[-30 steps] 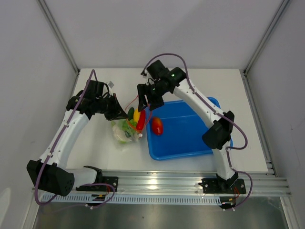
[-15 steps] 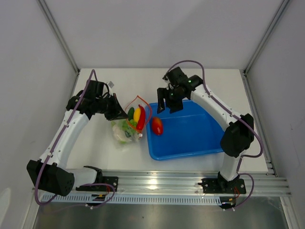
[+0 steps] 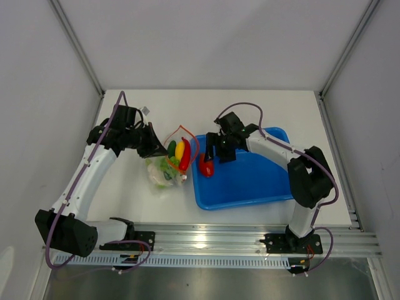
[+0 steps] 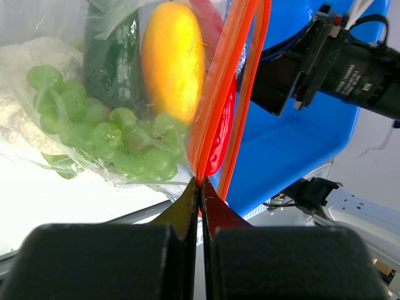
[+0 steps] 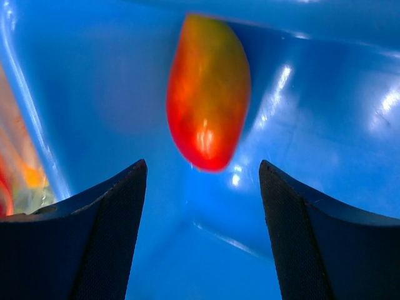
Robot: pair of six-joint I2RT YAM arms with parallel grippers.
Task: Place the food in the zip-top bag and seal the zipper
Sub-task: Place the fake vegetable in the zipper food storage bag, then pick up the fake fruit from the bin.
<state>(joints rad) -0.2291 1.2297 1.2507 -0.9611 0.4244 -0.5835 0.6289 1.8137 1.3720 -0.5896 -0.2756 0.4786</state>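
Since the earlier frames the right claw [image 3: 212, 156] has left the mouth of the zip-top bag [image 3: 164, 174], swung across to the blue tray [image 3: 250, 187] and come down over the red tomato [image 3: 206, 167], while the left arm is keeping its place. The bag is lying on the white desk [image 3: 156, 112] just left of the tray, its mouth turned toward the tray. It is holding the yellow squash [image 4: 172, 62], the dark green cucumber [image 4: 112, 62], the green grapes [image 4: 106, 131] and a white piece, probably the cauliflower [image 4: 25, 81]. The red chili [image 4: 222, 131] is lying in the mouth, showing between the two sides of the zipper [image 4: 215, 94]. The zipper is standing open as an orange-red loop, its two strips meeting at the left claw [image 4: 200, 187], which is pinching that end tightly with no gap between its fingers. In the right wrist view the tomato [image 5: 208, 94] is lying on the tray floor near the left wall, ahead of the right claw [image 5: 201, 165] and in line with the gap between its fingers. That claw is standing wide apart, holding nothing, and its fingers [image 5: 106, 212] are not touching the tomato.
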